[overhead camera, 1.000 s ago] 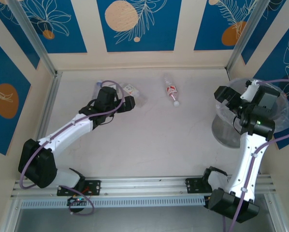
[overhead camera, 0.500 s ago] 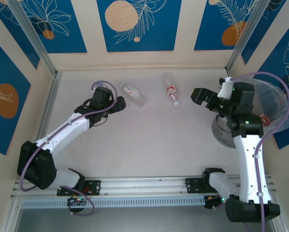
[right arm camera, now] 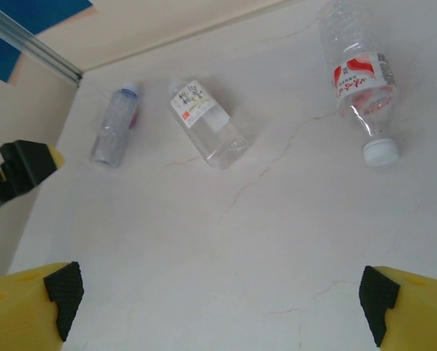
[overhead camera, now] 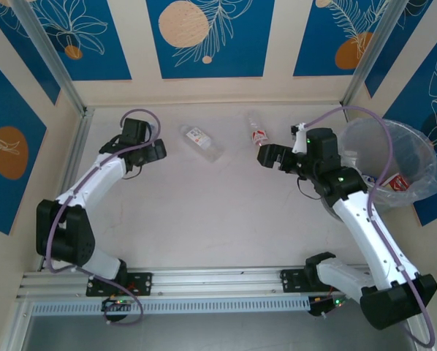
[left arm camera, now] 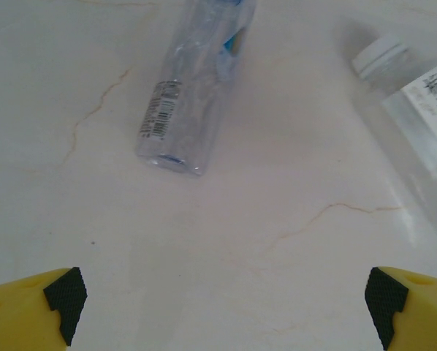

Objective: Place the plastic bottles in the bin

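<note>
Three clear plastic bottles lie on the table. A slim one with a blue label (left arm camera: pixel 189 102) (right arm camera: pixel 116 124) lies ahead of my left gripper (left arm camera: pixel 224 300) (overhead camera: pixel 154 151), which is open and empty. A wider one with a white label (overhead camera: pixel 202 142) (right arm camera: pixel 207 124) (left arm camera: pixel 416 124) lies to its right. A red-labelled one with a white cap (overhead camera: pixel 259 137) (right arm camera: pixel 361 80) lies just beyond my right gripper (overhead camera: pixel 271 156) (right arm camera: pixel 220 296), also open and empty over bare table. The bin (overhead camera: pixel 416 146), lined with a clear bag, stands at the right, with a red-labelled bottle (overhead camera: pixel 397 181) inside.
Walls with blue panels close in the table at the back and both sides. An aluminium rail (overhead camera: pixel 204 278) runs along the near edge by the arm bases. My left gripper's fingers (right arm camera: pixel 21 172) show at the left of the right wrist view.
My right arm has swung left from over the bin to beside the red-labelled bottle. My left gripper has drawn back left, away from the white-labelled bottle. Both stay open.
</note>
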Action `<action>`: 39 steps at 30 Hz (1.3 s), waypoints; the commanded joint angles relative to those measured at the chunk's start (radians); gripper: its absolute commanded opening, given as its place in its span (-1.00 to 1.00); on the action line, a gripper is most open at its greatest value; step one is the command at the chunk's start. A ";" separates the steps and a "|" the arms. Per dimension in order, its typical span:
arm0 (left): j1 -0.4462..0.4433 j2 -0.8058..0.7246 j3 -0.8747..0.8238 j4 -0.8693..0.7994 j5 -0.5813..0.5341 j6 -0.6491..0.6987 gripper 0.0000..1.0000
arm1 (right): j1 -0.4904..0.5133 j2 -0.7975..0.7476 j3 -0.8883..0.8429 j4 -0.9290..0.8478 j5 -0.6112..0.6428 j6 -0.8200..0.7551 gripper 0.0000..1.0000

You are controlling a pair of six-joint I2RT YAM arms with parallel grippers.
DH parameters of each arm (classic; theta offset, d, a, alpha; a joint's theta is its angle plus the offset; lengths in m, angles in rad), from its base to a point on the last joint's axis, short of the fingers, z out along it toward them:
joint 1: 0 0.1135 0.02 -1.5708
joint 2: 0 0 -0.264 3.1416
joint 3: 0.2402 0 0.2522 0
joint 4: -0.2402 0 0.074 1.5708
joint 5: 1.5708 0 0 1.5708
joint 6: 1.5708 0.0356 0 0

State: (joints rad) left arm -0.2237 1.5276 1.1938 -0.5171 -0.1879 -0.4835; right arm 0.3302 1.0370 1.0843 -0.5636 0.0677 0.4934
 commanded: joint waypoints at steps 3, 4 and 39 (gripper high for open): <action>0.067 0.089 0.073 -0.066 0.087 0.098 0.99 | 0.096 0.070 -0.007 0.043 0.186 -0.031 0.99; 0.076 0.108 0.087 -0.074 0.087 0.120 0.98 | 0.108 0.080 -0.010 0.042 0.191 -0.034 0.99; 0.130 0.606 0.445 -0.152 0.162 0.372 0.81 | 0.152 0.050 -0.133 0.049 0.178 0.077 0.99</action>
State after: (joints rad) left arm -0.1047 2.0983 1.6165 -0.6281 -0.0185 -0.1280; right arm 0.4778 1.1183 0.9661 -0.5133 0.2264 0.5545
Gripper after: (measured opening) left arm 0.916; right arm 0.995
